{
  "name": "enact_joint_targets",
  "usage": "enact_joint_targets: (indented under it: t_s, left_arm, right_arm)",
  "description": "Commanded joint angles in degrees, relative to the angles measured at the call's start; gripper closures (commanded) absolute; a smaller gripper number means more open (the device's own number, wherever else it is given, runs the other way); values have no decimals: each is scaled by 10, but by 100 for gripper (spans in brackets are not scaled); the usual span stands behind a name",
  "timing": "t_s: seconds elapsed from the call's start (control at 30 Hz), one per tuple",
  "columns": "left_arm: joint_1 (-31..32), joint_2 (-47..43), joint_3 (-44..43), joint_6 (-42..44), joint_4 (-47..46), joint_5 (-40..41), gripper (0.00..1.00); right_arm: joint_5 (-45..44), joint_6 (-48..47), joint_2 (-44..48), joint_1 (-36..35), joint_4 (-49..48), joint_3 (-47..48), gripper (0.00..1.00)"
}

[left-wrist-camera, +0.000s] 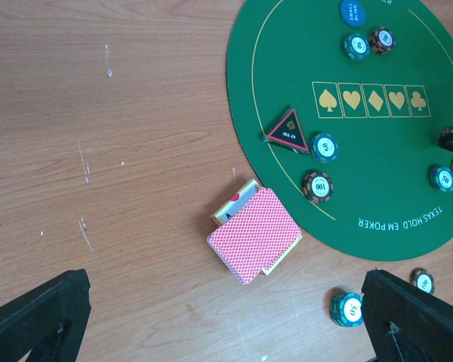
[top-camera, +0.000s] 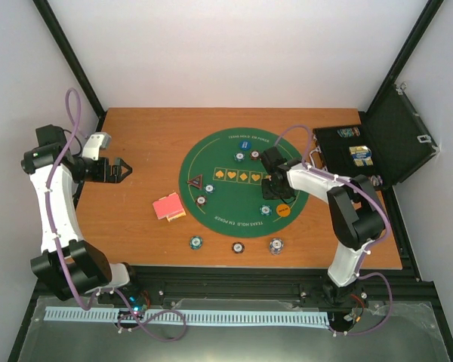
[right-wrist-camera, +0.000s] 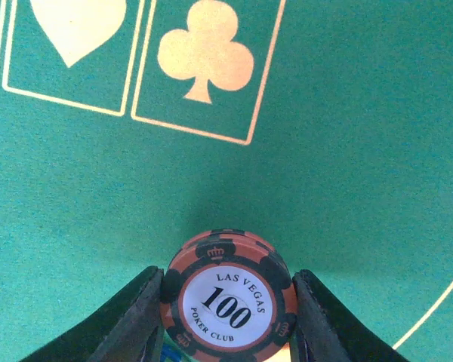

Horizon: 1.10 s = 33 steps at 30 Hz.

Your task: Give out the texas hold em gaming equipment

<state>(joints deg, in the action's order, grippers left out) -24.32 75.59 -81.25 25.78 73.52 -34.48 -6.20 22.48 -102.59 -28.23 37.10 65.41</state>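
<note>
The red 100 chip [right-wrist-camera: 228,305] lies face-up between the fingers of the right gripper [right-wrist-camera: 228,280], jaws narrowed onto its rim, over the green mat [top-camera: 226,219] just below the mat's club box. We can't tell if it touches the felt or if more chips ride under it. We judge the step is setting it down on the mat's right side: lower it flat, part the jaws a little, lift straight up, and keep off the orange button [top-camera: 283,209] and teal chip [top-camera: 265,210] just beside. Counts: five chips lying on the mat, three off the mat's near edge, one held. There is one card deck [left-wrist-camera: 255,234] just off the mat's left edge, one black triangle [left-wrist-camera: 288,132] inside the mat's left rim, one blue button [left-wrist-camera: 352,13] at its far side, and one orange. We see the left gripper [top-camera: 121,170] wide open and empty, well left of the mat, and the black case [top-camera: 385,143] open to the right of the mat.
</note>
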Motion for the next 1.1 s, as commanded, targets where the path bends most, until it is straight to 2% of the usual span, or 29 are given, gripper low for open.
enact_joint_targets:
  t_s: [0.0,0.5,0.87,1.07]
  left_arm:
    - [0,2,-22,7,7,-3,0]
    - [0,2,-30,5,11,-6,0]
    - [0,-1,-30,7,11,-5,0]
    - [0,-2,-34,6,13,-4,0]
  right_arm:
    - [5,-8,-13,7,-16,-1,64]
    - [7,3,-14,11,-29,-31,63]
    - [2,-8,-11,13,-10,-9,42]
    - [-17,-2,43,13,21,2,35]
